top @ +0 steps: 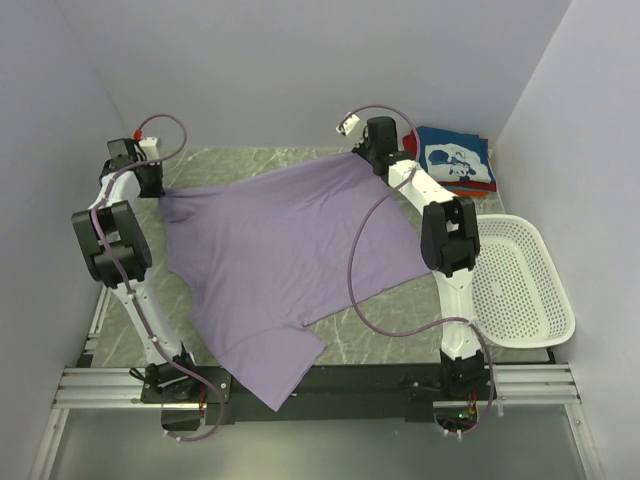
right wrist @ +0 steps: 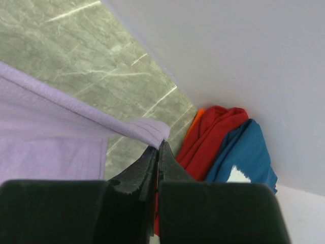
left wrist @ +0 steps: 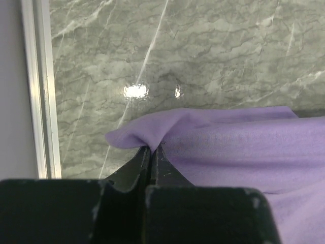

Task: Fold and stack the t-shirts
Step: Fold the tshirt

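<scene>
- Lavender-purple soft cloth t-shirt [top: 270, 260] lies spread over the grey-green marble-patterned table [top: 400, 320], stretched between your two arms. Its far edge runs from the far left corner to the far right. The near part trails toward the arm bases, and its lowest corner hangs past the table's near edge.
- Your left gripper [left wrist: 152, 148] is pinched closed on one far corner of that shirt. The wrist view shows a small fold of purple cloth bunched right at the black fingertips. You cannot tell whether the fold clears the marble.
- Your right gripper [right wrist: 158, 145] is clamped the same way on the opposite far corner, at a stitched hem, with the jaws meeting and only cloth between them.
- Just beyond the right gripper, in the far right corner against the wall, you have a pile of folded tees. A navy blue t-shirt with a white print [top: 455, 160] lies on top, a red t-shirt [right wrist: 213, 132] lies under it, and the edge of an orange t-shirt [right wrist: 195, 122] peeks out beside the red.
- White perforated plastic basket [top: 515, 290] sits at the table's right side beside the right arm. It is near the pile and apart from the lavender shirt.
</scene>
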`<state>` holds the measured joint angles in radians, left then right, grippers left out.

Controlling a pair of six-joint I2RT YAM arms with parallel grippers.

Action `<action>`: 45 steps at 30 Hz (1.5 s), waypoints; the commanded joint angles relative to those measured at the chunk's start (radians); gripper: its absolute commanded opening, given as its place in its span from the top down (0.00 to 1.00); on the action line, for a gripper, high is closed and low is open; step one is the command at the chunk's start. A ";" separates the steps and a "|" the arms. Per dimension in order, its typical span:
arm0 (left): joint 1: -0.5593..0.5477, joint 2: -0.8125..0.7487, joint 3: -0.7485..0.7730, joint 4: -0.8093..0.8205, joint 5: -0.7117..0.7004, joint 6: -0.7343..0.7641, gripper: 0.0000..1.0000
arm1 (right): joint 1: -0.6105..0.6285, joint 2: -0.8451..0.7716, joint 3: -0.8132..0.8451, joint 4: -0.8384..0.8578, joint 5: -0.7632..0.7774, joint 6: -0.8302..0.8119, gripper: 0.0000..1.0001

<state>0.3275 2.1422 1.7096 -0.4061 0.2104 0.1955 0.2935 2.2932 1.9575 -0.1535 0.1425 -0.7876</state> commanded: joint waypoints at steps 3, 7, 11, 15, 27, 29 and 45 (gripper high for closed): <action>0.001 -0.149 -0.137 0.091 -0.054 0.004 1.00 | -0.005 0.000 0.050 0.063 0.045 -0.051 1.00; -0.018 -0.277 -0.278 0.145 -0.083 -0.001 1.00 | -0.005 0.009 0.044 0.083 0.045 -0.058 1.00; -0.031 -0.389 -0.370 0.162 -0.101 -0.004 1.00 | -0.005 0.000 0.020 0.101 0.043 -0.067 1.00; -0.038 -0.493 -0.450 0.150 -0.100 0.016 1.00 | -0.007 -0.032 -0.022 0.117 0.028 -0.070 1.00; -0.088 -0.757 -0.654 0.006 -0.120 0.024 1.00 | -0.039 -0.179 -0.219 0.146 -0.038 -0.104 1.00; -0.110 -0.812 -0.689 -0.020 -0.123 0.018 0.99 | -0.042 -0.198 -0.249 0.149 -0.049 -0.110 1.00; -0.297 -0.860 -0.880 -0.134 -0.174 -0.051 0.86 | -0.042 -0.175 -0.290 0.120 -0.044 -0.170 1.00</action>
<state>0.0338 1.2854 0.8227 -0.5323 0.0498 0.1623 0.2638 2.1509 1.6855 -0.0521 0.0860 -0.9222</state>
